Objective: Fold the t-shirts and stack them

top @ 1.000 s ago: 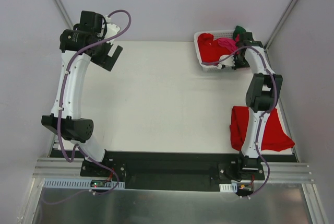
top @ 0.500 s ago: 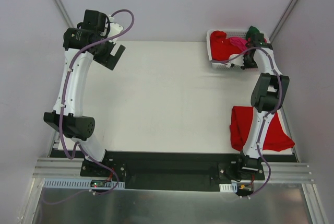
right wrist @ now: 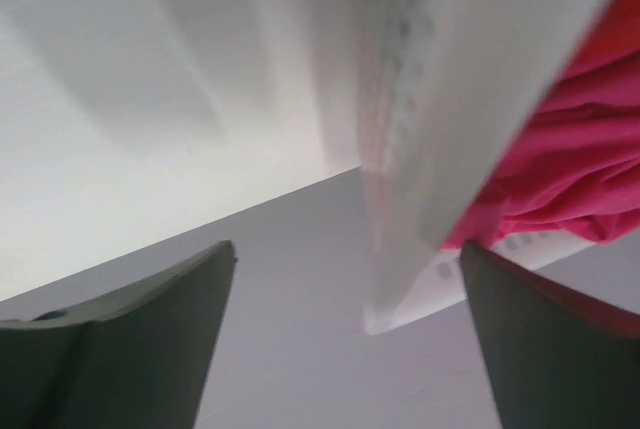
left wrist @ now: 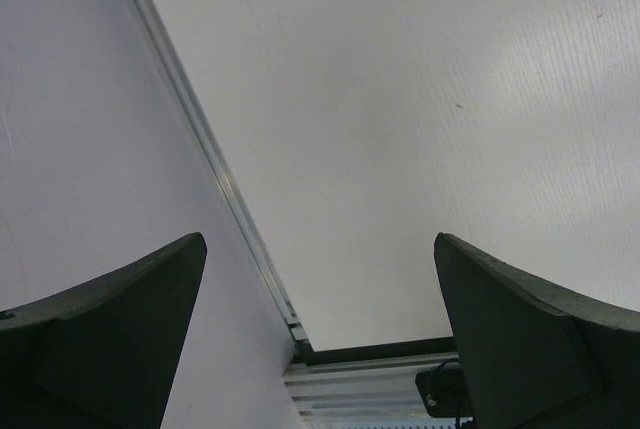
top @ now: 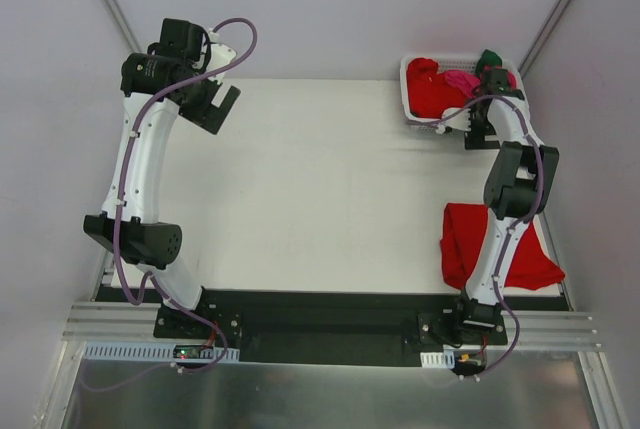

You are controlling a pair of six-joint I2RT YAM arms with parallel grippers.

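A white slotted basket [top: 405, 99] at the table's far right corner holds t-shirts: a bright red one [top: 432, 92], a magenta-pink one [top: 462, 79] and a dark green one [top: 487, 57] at the back. Another red t-shirt [top: 505, 254] lies flattened on the table by the right arm's base. My right gripper [top: 478, 129] hangs open at the basket's near right rim. In the right wrist view that gripper [right wrist: 345, 339] stands wide, the blurred basket wall [right wrist: 450, 99] between the fingers and pink cloth [right wrist: 560, 169] behind it. My left gripper [top: 210, 104] hovers open and empty at the far left.
The left wrist view shows the left gripper [left wrist: 320, 329] over bare white table, with the side wall and its metal rail [left wrist: 215, 164] on the left. The enclosure walls close in right behind and beside the basket.
The basket slid right and back into the far right corner with the right gripper on its rim. The right jaws then opened and let the rim go. The left arm barely moved.
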